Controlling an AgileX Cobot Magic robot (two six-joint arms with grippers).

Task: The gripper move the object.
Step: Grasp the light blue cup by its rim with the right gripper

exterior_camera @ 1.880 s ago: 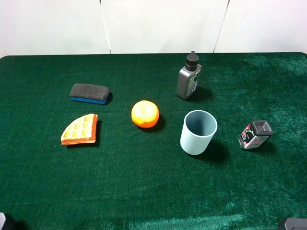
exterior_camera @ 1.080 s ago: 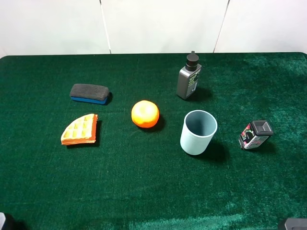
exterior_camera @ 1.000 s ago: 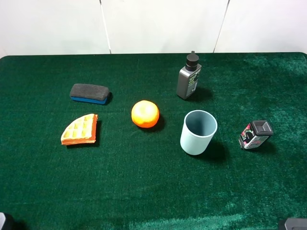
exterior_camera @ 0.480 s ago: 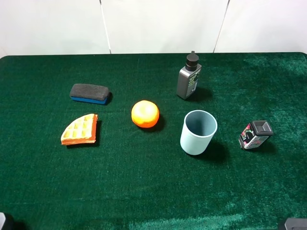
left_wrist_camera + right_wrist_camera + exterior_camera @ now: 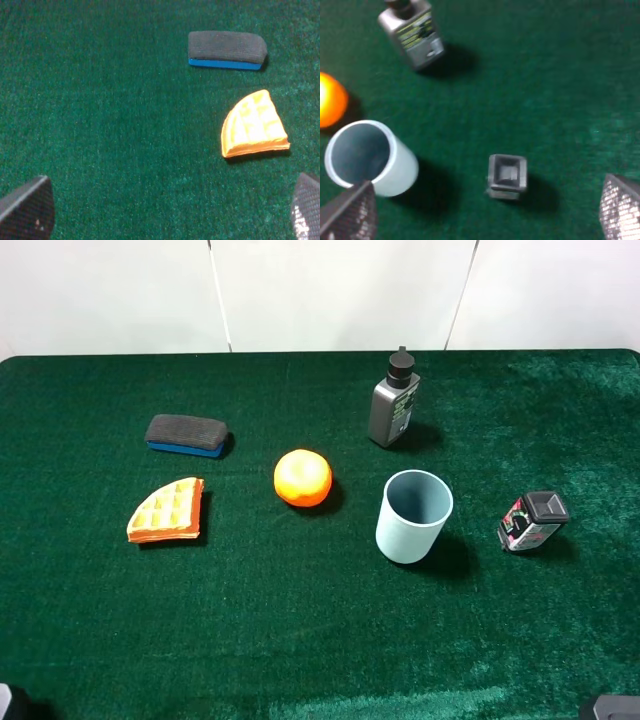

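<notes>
The light blue-grey cup (image 5: 413, 516) stands upright and empty on the green cloth, right of centre, between the orange and the small labelled bottle. It also shows in the right wrist view (image 5: 370, 160), close to one fingertip. My right gripper (image 5: 485, 215) is open wide and empty, held back from the cup above the cloth; only a dark bit of that arm (image 5: 610, 707) shows at the near right edge. My left gripper (image 5: 165, 220) is open wide and empty, far from the cup, over the left side of the table.
An orange (image 5: 303, 477) lies left of the cup. A grey bottle with a black cap (image 5: 394, 402) stands behind it. A small black-capped bottle with a colourful label (image 5: 532, 520) stands to its right. A black eraser (image 5: 186, 434) and a waffle piece (image 5: 167, 510) lie at the left.
</notes>
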